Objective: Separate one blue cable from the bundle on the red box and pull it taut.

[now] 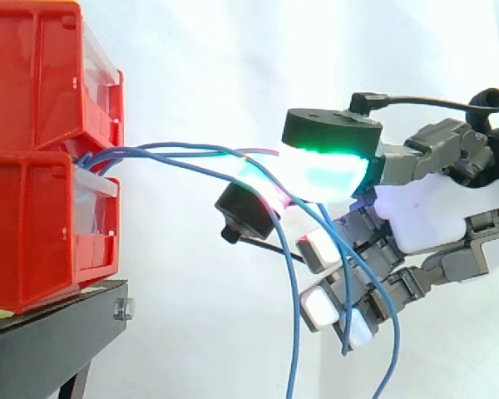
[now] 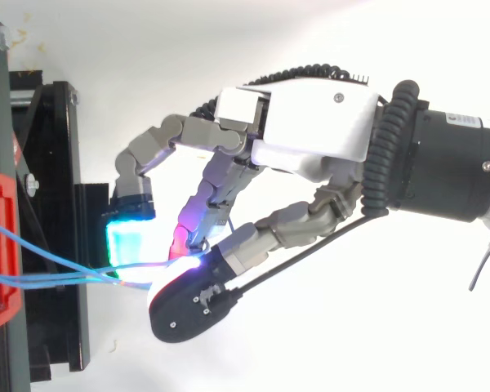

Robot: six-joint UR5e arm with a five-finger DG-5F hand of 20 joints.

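Nearest your overhead viewpoint is the hand [image 2: 310,122], which enters from the right edge with its fingers [image 2: 200,204] curled toward the left. Note that a magenta-lit pad and the black-backed thumb [image 2: 188,306] meet on the blue cables [image 2: 57,278], so treat the hand as gripping them in a pinch. You cannot tell from either view how many strands lie inside that pinch. Follow the cables leftward: they emerge from between the two stacked red bins [image 1: 33,83], at the bins' front edge, and run across open air to the fingertips. In the side view, the upper strands span this gap almost level, with a slight upward bow, while one lower strand slopes down toward the pinch. Beyond the pinch, loose lengths hang down past the lower curled fingers and leave the bottom edge. Observe that the bins rest on a black stand [image 1: 50,332], with a white curtain [image 1: 233,66] behind everything.
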